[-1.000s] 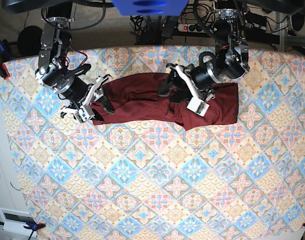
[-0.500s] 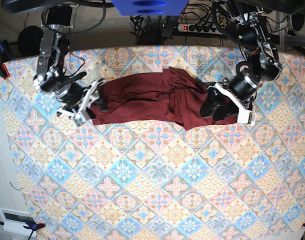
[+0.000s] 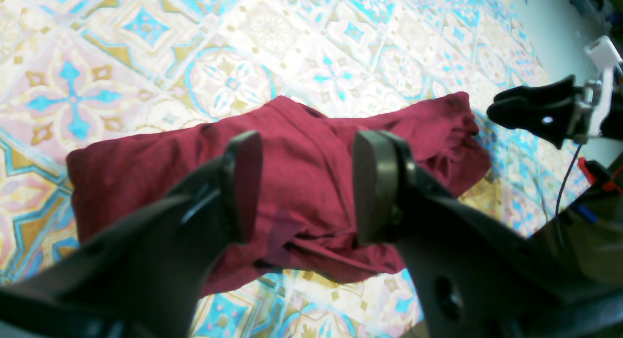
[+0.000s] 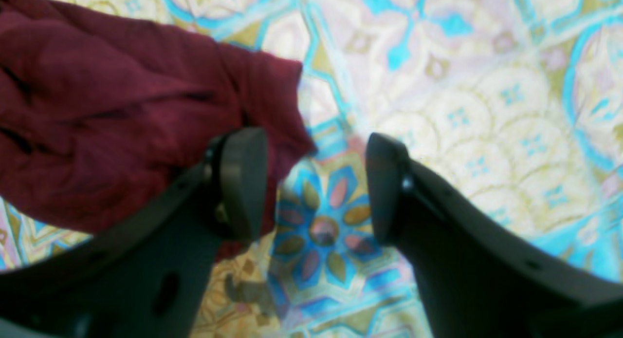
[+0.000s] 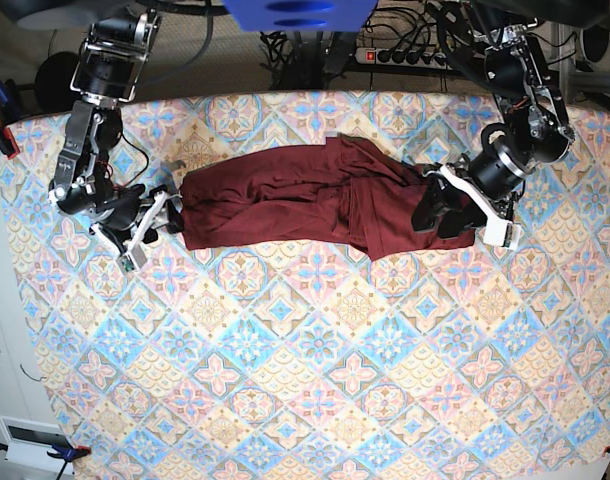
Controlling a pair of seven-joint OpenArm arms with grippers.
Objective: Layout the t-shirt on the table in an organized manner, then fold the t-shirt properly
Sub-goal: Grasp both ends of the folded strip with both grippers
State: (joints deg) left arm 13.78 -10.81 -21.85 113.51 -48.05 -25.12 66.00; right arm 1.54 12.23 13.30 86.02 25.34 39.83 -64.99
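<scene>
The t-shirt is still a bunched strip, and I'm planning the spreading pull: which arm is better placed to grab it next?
Probably the right. The left gripper hangs open directly over the t-shirt, cloth showing between its jaws. The right gripper is open too, mostly over bare table, but lower down and just off the garment's end.

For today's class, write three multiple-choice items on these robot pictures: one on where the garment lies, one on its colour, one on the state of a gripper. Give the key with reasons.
1. Where does the t-shirt lie on the table?
A. near the far edge
B. in the near corner
C. hanging off the side

2. What colour is the t-shirt?
A. navy
B. dark maroon
C. white

3. How do the jaws of the right gripper stand?
A. shut on cloth
B. open, nothing between them
C. shut, empty

Key: 1 A, the base view shows it stretched along the far edge; 2 B, all views show maroon; 3 B, the right wrist view shows patterned cloth between the fingers.
</scene>
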